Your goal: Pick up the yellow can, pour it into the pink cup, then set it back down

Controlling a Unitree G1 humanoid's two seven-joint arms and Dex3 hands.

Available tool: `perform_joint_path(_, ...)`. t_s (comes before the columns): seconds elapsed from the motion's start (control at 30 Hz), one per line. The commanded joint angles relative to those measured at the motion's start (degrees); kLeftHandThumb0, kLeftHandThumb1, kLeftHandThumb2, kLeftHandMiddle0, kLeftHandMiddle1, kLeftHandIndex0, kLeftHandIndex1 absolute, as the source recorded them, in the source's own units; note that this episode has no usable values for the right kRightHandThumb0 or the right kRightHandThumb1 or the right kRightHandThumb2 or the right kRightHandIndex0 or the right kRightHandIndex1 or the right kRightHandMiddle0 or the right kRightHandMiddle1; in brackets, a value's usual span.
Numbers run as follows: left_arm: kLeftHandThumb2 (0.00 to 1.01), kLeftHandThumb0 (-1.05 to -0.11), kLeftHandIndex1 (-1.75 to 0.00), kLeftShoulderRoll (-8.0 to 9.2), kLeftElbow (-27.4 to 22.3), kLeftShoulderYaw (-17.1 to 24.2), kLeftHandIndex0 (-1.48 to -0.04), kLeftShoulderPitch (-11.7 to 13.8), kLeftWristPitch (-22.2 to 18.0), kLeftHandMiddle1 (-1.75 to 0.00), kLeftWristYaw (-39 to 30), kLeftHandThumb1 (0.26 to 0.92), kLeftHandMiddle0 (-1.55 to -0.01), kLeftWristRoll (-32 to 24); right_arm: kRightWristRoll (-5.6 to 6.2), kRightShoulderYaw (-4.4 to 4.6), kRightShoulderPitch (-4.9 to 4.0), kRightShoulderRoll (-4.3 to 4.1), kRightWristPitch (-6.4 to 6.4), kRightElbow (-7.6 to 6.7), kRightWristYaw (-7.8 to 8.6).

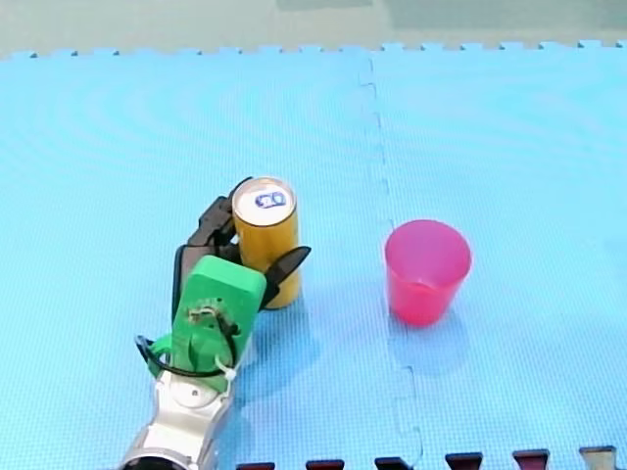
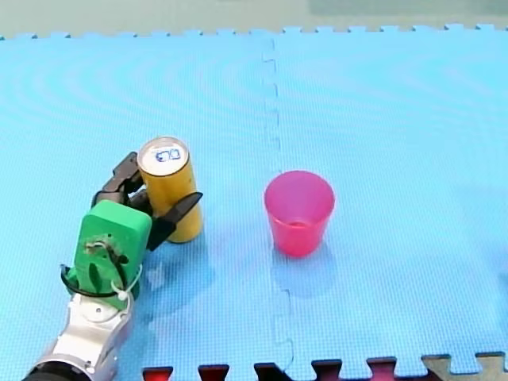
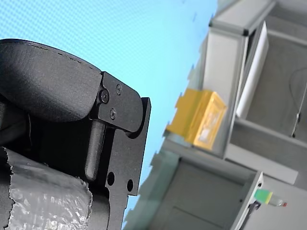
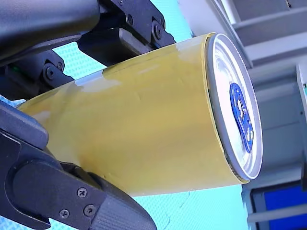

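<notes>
One step begun: the left hand (image 1: 223, 294) clasps the upright yellow can (image 1: 266, 240), centre-left; pouring into the pink cup (image 1: 427, 269) not yet done.

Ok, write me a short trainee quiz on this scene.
1. True or false: the can lies on its side.
2. What grips the can? A) the left hand B) a person's hand C) nothing
3. Fill in: the cup stands apart from the can, on the robot's ____ side of it.

Key: 1 false, it is upright; 2 A; 3 right.
</notes>
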Motion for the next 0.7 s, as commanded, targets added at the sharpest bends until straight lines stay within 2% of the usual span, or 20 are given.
perform_joint_path(0.0,0.0,-0.392,-0.05,-0.27,-0.7,0.6,-1.04,0.2,-1.5,-0.08,0.8,0.84,-1.18,-0.3,0.32,-0.2,0.09,0.02,-0.06,0.1,0.03)
perform_joint_path(0.07,0.0,-0.379,-0.06,-0.26,-0.5,0.6,-1.12,0.2,-2.4,-0.09,1.9,0.843,-1.24,0.1,0.34,-0.25,0.1,0.08,-0.05,0.15,0.03)
perform_joint_path(0.13,0.0,-0.376,-0.06,-0.18,-0.3,0.5,-1.15,0.2,-2.7,-0.08,2.6,0.844,-1.27,0.5,0.36,-0.3,0.1,0.12,-0.07,0.19,0.03)
perform_joint_path(0.4,0.0,-0.357,-0.03,0.45,-0.7,-0.4,-1.16,0.1,-1.3,-0.06,4.6,0.843,-1.29,2.5,0.39,-0.4,0.18,0.25,-0.22,0.28,0.2)
perform_joint_path(0.67,0.0,-0.347,-0.02,0.54,-2.2,0.0,-1.18,0.3,0.7,-0.04,3.7,0.837,-1.31,1.9,0.53,-0.59,0.14,0.29,-0.2,0.42,0.73)
